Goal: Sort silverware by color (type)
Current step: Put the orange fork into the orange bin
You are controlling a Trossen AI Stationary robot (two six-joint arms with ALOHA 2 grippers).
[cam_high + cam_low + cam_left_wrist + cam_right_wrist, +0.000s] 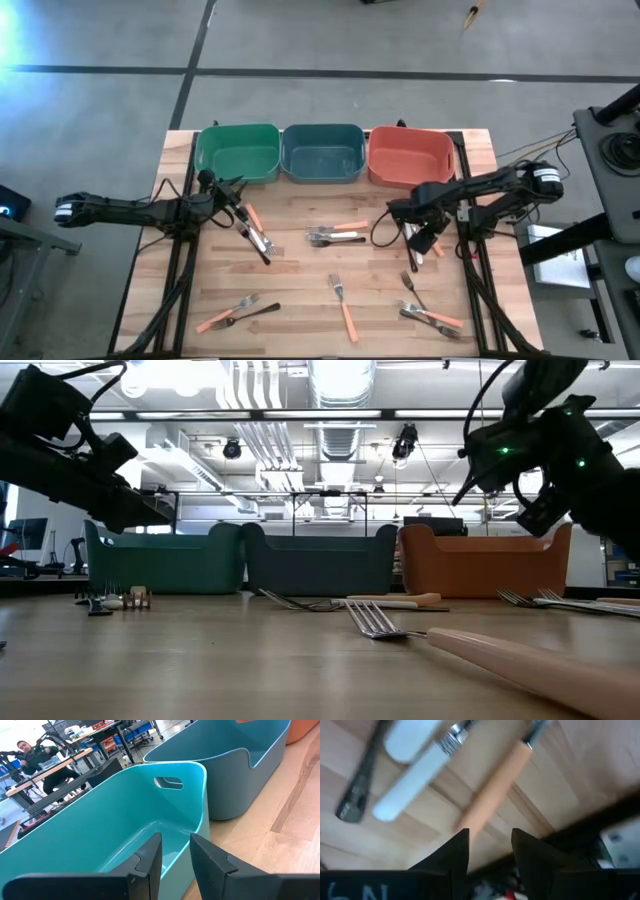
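Three bins stand in a row along the far edge of the wooden table: a green bin on the left, a blue bin in the middle and an orange bin on the right, their walls touching or nearly so. From above, each bin shows only its bare floor. The left wrist view looks into the green bin and shows smooth walls with a slot handle, and the blue bin beside it.

The silverware lies loose on the table in front of the bins: a cluster at the centre with silver forks and an orange-handled piece, an orange-handled fork nearer the front, a black and an orange-handled piece at the front left, forks at the front right, and a few pieces beside the left gripper.

The left gripper hangs just in front of the green bin, its fingers a narrow gap apart with nothing visible between them. The right gripper is low over the table in front of the orange bin; its fingers stand apart and bare, right by an orange handle and a white handle.

No readable brand or label shows on the bins or cutlery.
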